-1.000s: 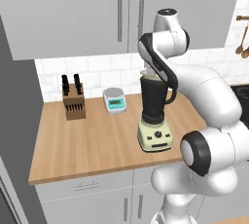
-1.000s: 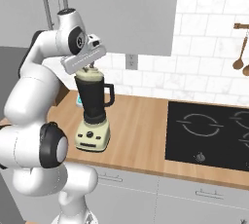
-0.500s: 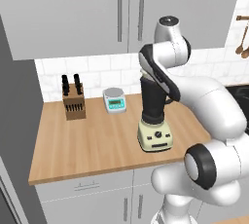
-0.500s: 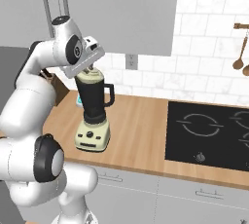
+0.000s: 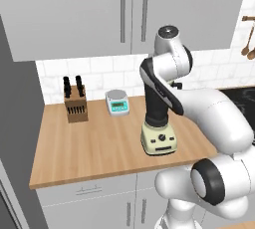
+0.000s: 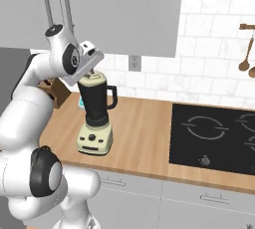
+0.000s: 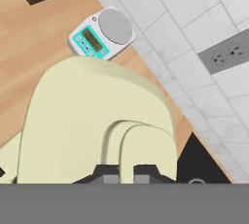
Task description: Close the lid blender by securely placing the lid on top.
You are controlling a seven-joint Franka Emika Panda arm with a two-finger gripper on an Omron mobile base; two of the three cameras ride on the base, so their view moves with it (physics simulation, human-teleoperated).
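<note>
The blender (image 6: 96, 123) stands on the wooden counter, a cream base (image 5: 158, 142) under a dark jar (image 6: 94, 104) with a side handle. The cream lid (image 6: 93, 79) sits at the jar's top, slightly tilted; I cannot tell whether it is fully seated. My gripper (image 6: 89, 73) comes down on it from the upper left. In the hand view the lid (image 7: 82, 116) looms large, and my gripper (image 7: 126, 173) is shut on its raised knob (image 7: 143, 147), with a dark fingertip on each side.
A grey kitchen scale (image 5: 117, 102) with a teal display (image 7: 91, 40) and a wooden knife block (image 5: 75, 104) stand by the tiled wall left of the blender. A black cooktop (image 6: 219, 133) lies to the right. Wooden utensils (image 6: 244, 58) hang above it.
The jaws have closed a little tighter on the lid's knob. The hand has tilted and settled slightly lower over the jar top, and the arm's elbow has shifted. The blender has not moved.
</note>
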